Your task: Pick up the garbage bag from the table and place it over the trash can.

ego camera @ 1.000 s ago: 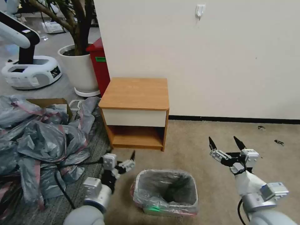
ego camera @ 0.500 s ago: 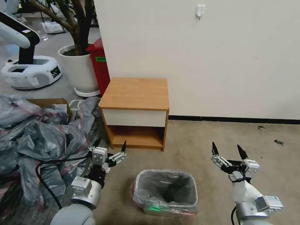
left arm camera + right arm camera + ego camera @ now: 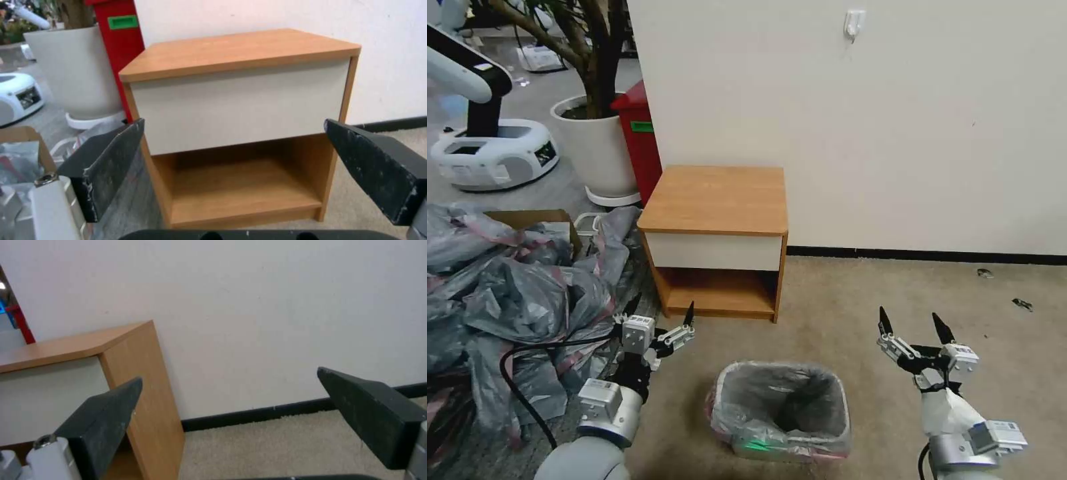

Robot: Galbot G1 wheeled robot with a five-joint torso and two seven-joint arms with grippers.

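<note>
The grey translucent garbage bag (image 3: 746,393) with a pink band lines the trash can (image 3: 730,445) on the carpet, folded over its rim and hiding most of its wall. Behind the can stands the table (image 3: 717,197), its wooden top bare. My left gripper (image 3: 662,308) hovers open to the left of the can, in front of the table's shelf, holding nothing. My right gripper (image 3: 910,317) is open and empty on the can's right. The left wrist view has the left gripper (image 3: 233,123) facing the table (image 3: 240,50). The right wrist view has the right gripper (image 3: 229,375) beside the table's side (image 3: 133,373).
A big heap of grey-pink bags (image 3: 514,293) covers the floor on the left, with a cardboard box (image 3: 527,218) behind it. A red bin (image 3: 640,143) and a white plant pot (image 3: 594,143) stand behind the table. Open carpet (image 3: 894,287) lies to the right.
Over the last second my left gripper swung left, away from the can's rim, toward the table's lower shelf. My right gripper dropped back slightly. The bag and can stayed put.
</note>
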